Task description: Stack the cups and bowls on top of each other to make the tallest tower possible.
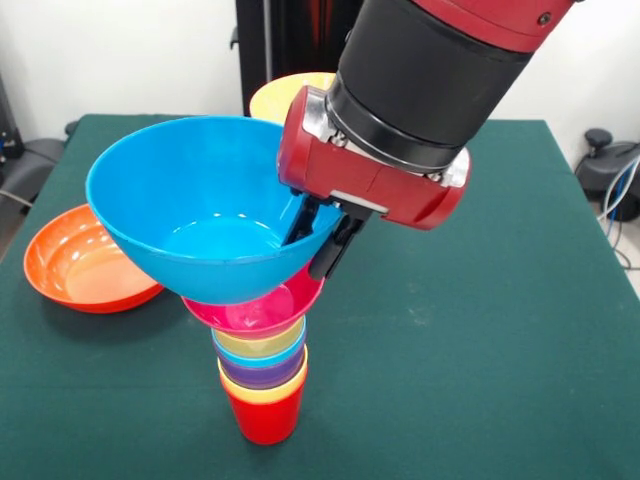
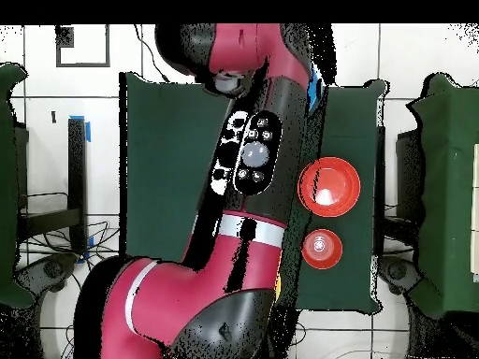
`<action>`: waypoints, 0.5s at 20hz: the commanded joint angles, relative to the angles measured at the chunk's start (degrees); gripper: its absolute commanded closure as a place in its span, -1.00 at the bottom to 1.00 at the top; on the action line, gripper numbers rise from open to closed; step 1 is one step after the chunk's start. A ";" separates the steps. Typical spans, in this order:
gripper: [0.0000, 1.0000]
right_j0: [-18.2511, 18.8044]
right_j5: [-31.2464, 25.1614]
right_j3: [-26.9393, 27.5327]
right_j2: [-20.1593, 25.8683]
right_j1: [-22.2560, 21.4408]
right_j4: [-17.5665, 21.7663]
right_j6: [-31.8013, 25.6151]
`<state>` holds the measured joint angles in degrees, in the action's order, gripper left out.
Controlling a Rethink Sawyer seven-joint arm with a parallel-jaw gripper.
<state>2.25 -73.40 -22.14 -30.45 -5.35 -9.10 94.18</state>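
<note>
The tower stands near the front of the table on a red cup [image 1: 265,418]. Pale yellow, purple, yellow-orange and blue cups are nested above it, then a magenta-pink bowl [image 1: 262,310]. A large blue bowl [image 1: 200,215] is held tilted above the pink bowl. My gripper [image 1: 320,235] is shut on the blue bowl's right rim, with one finger inside the bowl and the other outside. In the overhead view the arm [image 2: 253,178] hides the tower and the gripper.
A wide shallow orange bowl [image 1: 85,262] [image 2: 328,183] lies left of the tower. A yellow-orange bowl [image 1: 285,95] sits at the back, mostly behind the arm. A smaller orange-red bowl [image 2: 321,248] shows overhead. Green cloth [image 1: 480,330] covers the table.
</note>
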 commanded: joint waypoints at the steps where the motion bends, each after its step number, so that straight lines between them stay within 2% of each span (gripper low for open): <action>1: 1.00 -1.71 0.31 -6.27 6.19 0.87 1.19 -1.55; 10: 1.00 -2.65 1.50 -8.37 6.28 0.29 1.22 0.29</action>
<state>1.18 -73.40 -23.52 -30.43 -5.21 -9.10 94.18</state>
